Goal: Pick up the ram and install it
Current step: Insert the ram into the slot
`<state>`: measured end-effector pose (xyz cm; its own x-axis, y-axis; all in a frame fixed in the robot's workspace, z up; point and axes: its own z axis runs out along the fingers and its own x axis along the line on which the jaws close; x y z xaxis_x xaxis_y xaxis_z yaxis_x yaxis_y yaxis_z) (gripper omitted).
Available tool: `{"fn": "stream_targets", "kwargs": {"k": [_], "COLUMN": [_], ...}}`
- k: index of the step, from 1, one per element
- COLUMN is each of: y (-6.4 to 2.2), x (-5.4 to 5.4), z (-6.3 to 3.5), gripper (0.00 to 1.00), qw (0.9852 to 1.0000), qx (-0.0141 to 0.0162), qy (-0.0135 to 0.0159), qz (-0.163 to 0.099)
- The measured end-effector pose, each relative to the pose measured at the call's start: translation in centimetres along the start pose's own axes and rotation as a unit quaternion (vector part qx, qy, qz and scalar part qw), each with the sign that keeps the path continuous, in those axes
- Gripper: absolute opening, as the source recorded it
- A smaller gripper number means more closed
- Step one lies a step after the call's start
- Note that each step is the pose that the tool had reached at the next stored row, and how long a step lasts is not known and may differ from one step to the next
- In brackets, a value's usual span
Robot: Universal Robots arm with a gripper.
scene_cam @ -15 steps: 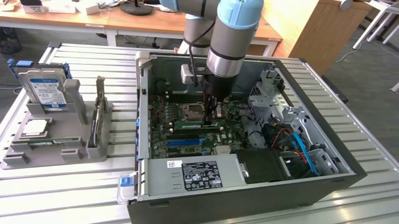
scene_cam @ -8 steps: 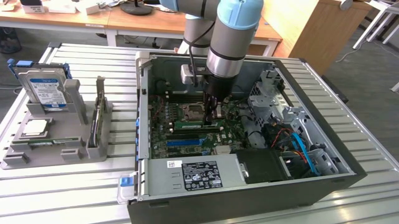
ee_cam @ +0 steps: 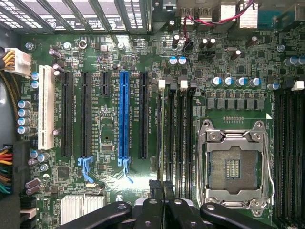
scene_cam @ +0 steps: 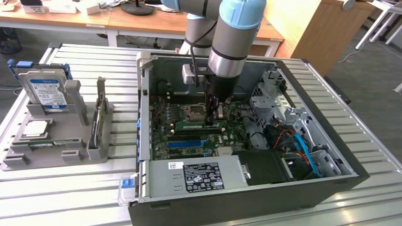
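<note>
**Ram at the slot, seating not confirmed**

Pick-up looks done. In the exterior view the ram (scene_cam: 199, 125) is down on the motherboard (scene_cam: 188, 143) inside the open case (scene_cam: 251, 197). It lies along the bank of memory slots (ee_cam: 183, 133), just beside the processor socket (ee_cam: 233, 164), and well apart from the parts tray (scene_cam: 37, 157) on that view's left.

The gripper (scene_cam: 213, 117) stands upright over the end of the stick nearer the exterior view's right. Its fingers (ee_cam: 153, 191) are drawn in narrow, with barely a gap. In the wrist view they straddle a thin board edge in the slot that has a white latch (ee_cam: 161, 84) at its far end. We read that as a pinch on the ram's top edge, not an empty hand.

Open items, as we judge them:
- We cannot tell whether the stick is fully home or only resting in the slot.
- We cannot tell whether the latch has snapped in.
- The hand has not let go, so we would not call the install done.
</note>
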<state>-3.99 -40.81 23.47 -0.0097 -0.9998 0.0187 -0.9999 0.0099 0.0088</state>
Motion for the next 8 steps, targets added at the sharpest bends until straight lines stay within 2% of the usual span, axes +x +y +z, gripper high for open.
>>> {"fn": "stream_targets", "kwargs": {"k": [3, 5, 8], "y": [0.0, 0.0, 0.0], "x": [0.0, 0.01, 0.01], "z": [-0.02, -0.02, -0.01], "gripper": [0.12, 0.12, 0.12], "qw": [1.0, 1.0, 1.0], "qx": [-0.0002, -0.0003, -0.0002], "qy": [-0.0027, -0.007, -0.0075], "qz": [0.0, 0.0, 0.0]}}
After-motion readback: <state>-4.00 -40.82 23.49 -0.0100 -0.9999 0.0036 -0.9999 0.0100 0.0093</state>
